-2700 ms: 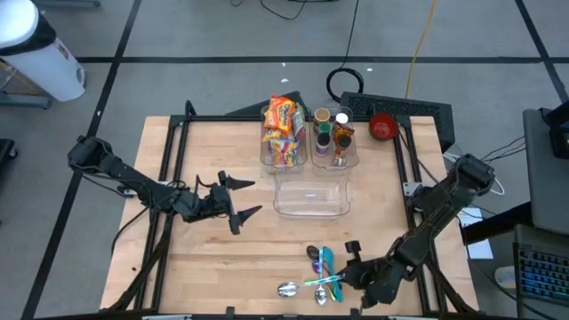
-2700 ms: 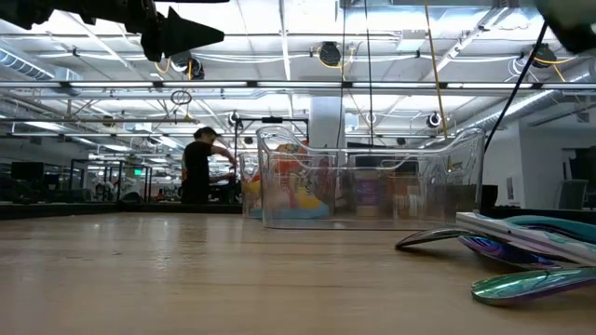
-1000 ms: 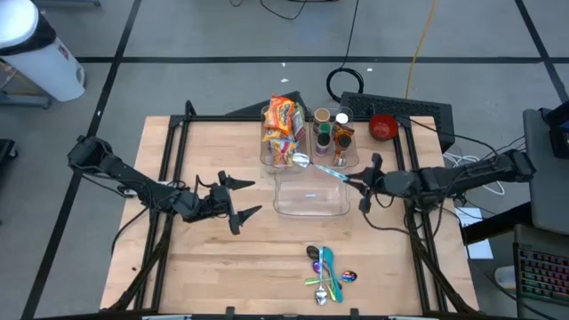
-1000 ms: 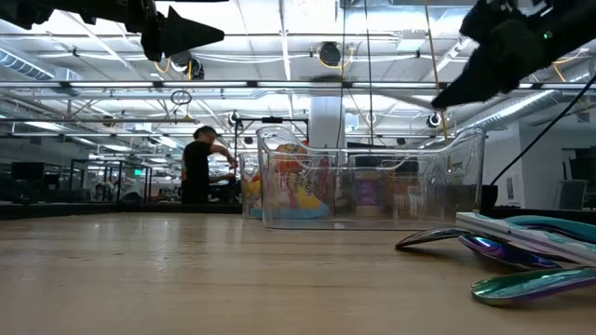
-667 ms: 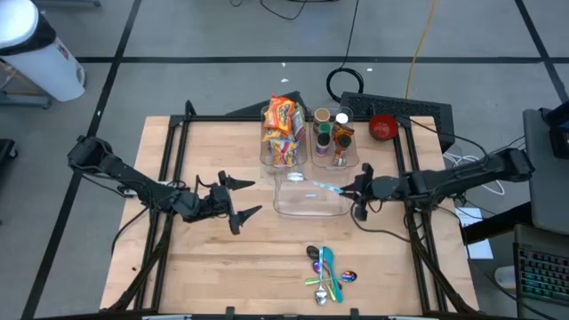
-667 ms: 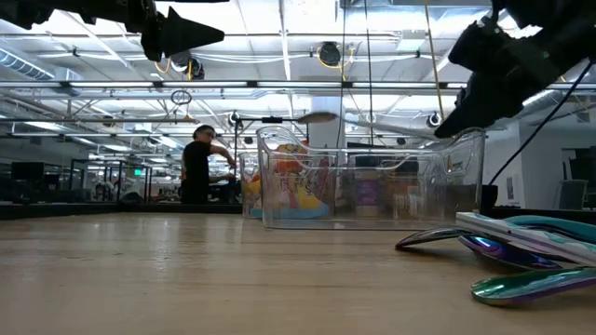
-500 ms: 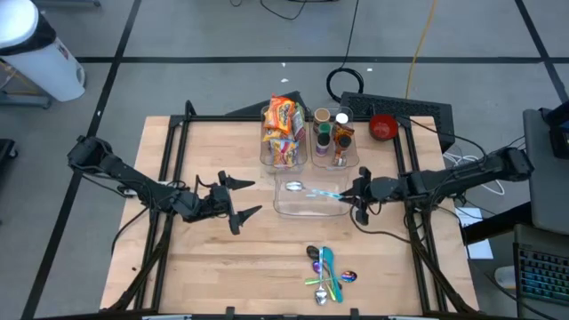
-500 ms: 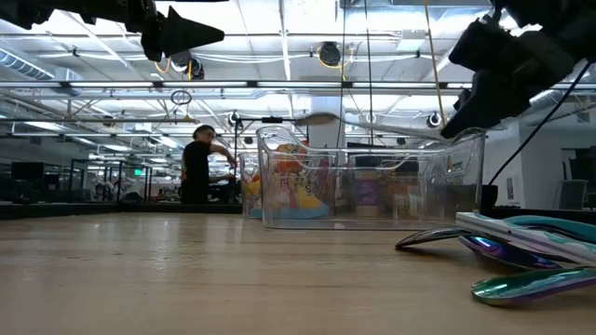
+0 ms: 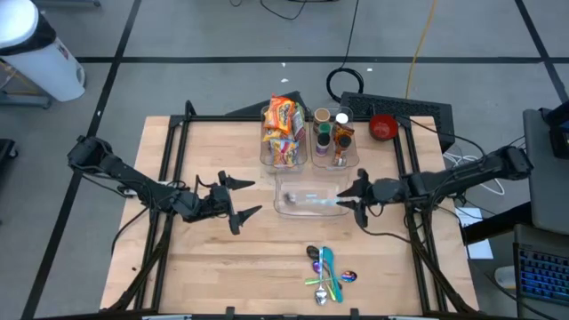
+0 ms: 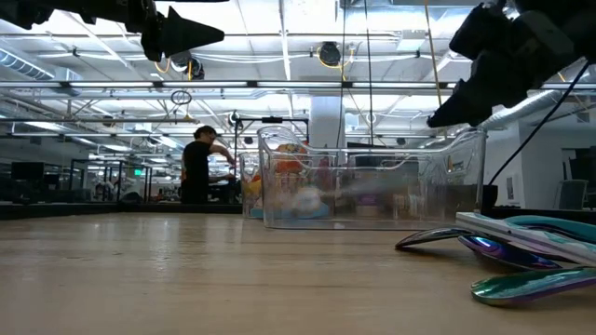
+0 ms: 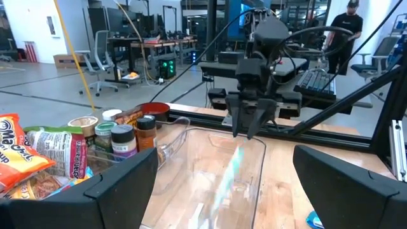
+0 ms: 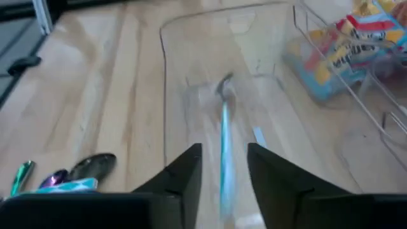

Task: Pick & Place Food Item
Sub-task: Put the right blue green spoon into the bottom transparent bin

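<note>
A spoon with a teal handle shows as a blur inside the empty clear bin, also the spoon in the right wrist view. My right gripper hangs open over the bin's right end, tilted down, with its fingers either side of the blurred handle. No food item is in either gripper. My left gripper waits open and level, left of the bin, with nothing in it.
Behind the empty bin stand a clear bin of snack bags and one of jars, with a red bowl beyond. Several utensils lie near the table's near edge. A person stands far off in the room.
My right gripper has carried the spoon from the near edge toward the far bins, risen a little and tipped down over the empty bin's right end, then opened. The spoon has left the fingers and dropped into the bin.
</note>
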Robot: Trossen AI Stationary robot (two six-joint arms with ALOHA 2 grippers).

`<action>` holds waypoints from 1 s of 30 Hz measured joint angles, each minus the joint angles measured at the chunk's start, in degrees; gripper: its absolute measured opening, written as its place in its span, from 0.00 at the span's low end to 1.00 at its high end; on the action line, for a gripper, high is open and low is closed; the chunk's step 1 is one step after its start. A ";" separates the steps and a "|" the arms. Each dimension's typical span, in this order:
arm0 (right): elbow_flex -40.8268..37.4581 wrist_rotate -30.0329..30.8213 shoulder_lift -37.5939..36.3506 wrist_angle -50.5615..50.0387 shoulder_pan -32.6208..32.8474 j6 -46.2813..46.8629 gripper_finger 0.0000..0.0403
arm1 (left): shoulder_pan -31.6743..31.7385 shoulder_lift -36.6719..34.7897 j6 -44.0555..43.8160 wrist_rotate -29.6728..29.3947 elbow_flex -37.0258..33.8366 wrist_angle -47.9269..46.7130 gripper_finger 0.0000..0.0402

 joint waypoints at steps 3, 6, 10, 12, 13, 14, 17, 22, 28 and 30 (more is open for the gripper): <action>-3.07 0.09 0.00 6.34 0.05 -0.58 0.37 | 0.00 0.00 0.00 0.00 0.00 0.00 0.93; -5.13 -0.08 -0.30 9.49 0.07 -1.92 0.44 | 0.00 -0.01 0.00 -0.01 0.00 0.01 0.93; -5.17 -1.89 -1.77 13.20 3.01 -2.70 0.48 | 0.00 -0.02 0.00 -0.01 0.00 0.00 0.93; -5.12 -4.17 -2.03 17.86 6.49 -3.27 0.47 | -0.02 -0.02 0.00 -0.02 0.00 0.01 0.93; -5.11 -5.13 -2.05 20.29 8.65 -3.42 0.47 | 0.00 -0.02 0.00 0.00 0.00 0.02 0.93; -5.10 -6.06 -1.99 22.77 11.08 -3.48 0.46 | -0.02 -0.02 0.00 0.00 0.00 0.00 0.93; -4.99 -6.07 -0.59 29.17 19.36 -4.28 0.45 | 0.00 -0.02 0.00 -0.02 0.00 0.00 0.93; -5.02 -4.73 6.59 44.49 31.69 -7.47 0.45 | -0.02 -0.02 0.00 -0.02 0.00 0.02 0.93; 1.49 -3.85 18.25 58.61 39.81 -18.53 0.49 | 0.00 -0.04 0.00 0.00 0.00 0.00 0.93; 6.63 1.33 20.69 45.06 40.63 -18.44 0.52 | -0.02 -0.04 0.00 -0.02 0.00 0.00 0.93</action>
